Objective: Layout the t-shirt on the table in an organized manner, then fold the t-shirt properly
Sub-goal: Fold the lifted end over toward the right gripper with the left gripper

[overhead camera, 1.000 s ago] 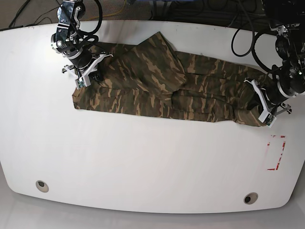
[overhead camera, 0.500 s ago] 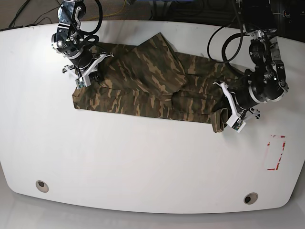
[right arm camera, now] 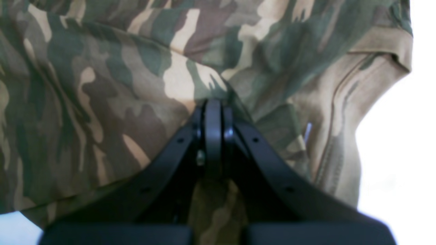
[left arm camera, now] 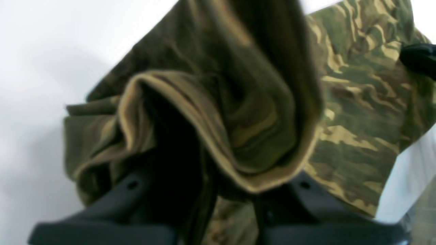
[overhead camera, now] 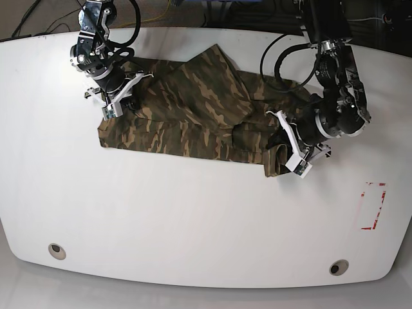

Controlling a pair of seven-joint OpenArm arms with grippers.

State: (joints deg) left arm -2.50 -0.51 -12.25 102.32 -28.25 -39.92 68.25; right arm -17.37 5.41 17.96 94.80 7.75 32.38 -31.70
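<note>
The camouflage t-shirt (overhead camera: 193, 116) lies as a long band across the far half of the white table (overhead camera: 193, 219). My left gripper (overhead camera: 286, 149) is shut on the shirt's right end, which is lifted and doubled back over the rest. In the left wrist view a dark fold of t-shirt (left arm camera: 238, 112) hangs over the left gripper (left arm camera: 221, 183) and hides its tips. My right gripper (overhead camera: 118, 98) is shut on the cloth near the shirt's far left corner. In the right wrist view the right gripper (right arm camera: 213, 107) has its black fingers pressed together, pinching t-shirt (right arm camera: 102, 85) cloth.
A red-marked rectangle (overhead camera: 374, 206) sits at the table's right side. Two round grommet holes (overhead camera: 56, 250) (overhead camera: 338, 267) lie near the front edge. Black cables and dark equipment (overhead camera: 270, 13) crowd the far edge behind both arms.
My left gripper has carried the shirt's right end leftward, from near the table's right edge toward the middle, doubling the cloth over. The right arm has held still.
</note>
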